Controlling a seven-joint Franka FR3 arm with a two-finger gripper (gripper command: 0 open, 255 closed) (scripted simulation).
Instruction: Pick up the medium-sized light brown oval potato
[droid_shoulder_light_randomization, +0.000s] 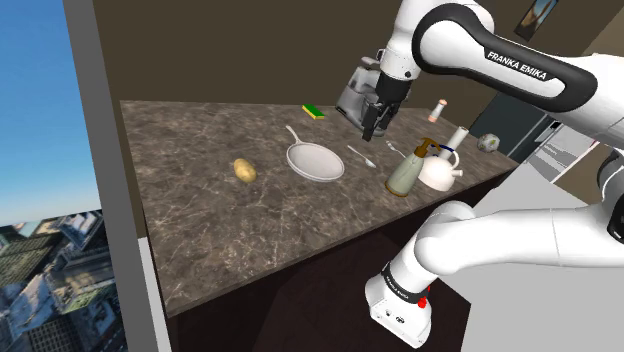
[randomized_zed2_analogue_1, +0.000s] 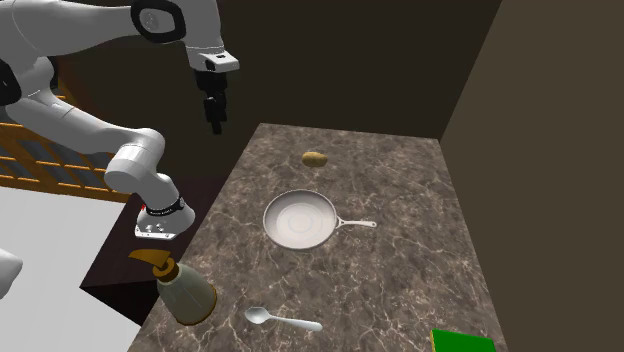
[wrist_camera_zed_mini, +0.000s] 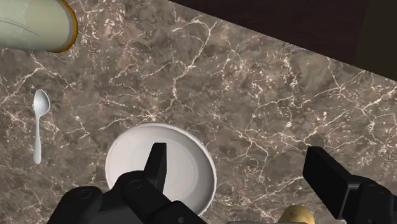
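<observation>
The potato (droid_shoulder_light_randomization: 244, 170) is a small light brown oval lying on the dark marbled counter (droid_shoulder_light_randomization: 200, 225), toward the shoulder view's left, apart from everything else. In the second exterior view the potato (randomized_zed2_analogue_1: 314, 158) lies beyond the white pan. My black gripper (droid_shoulder_light_randomization: 372, 125) hangs high above the counter, well off from the potato, over the pan's side. Seen from the wrist, the gripper (wrist_camera_zed_mini: 242, 172) is open with nothing between its fingers (wrist_camera_zed_mini: 156, 165), and the potato (wrist_camera_zed_mini: 296, 216) peeks in near the right finger.
A white frying pan (droid_shoulder_light_randomization: 315, 161) sits mid-counter beside a spoon (droid_shoulder_light_randomization: 362, 156), a soap bottle (droid_shoulder_light_randomization: 405, 170) and a white kettle (droid_shoulder_light_randomization: 440, 172). A green and yellow sponge (droid_shoulder_light_randomization: 315, 112) and a metal appliance (droid_shoulder_light_randomization: 355, 97) stand at the back. A wall (randomized_zed2_analogue_1: 540, 150) borders the counter.
</observation>
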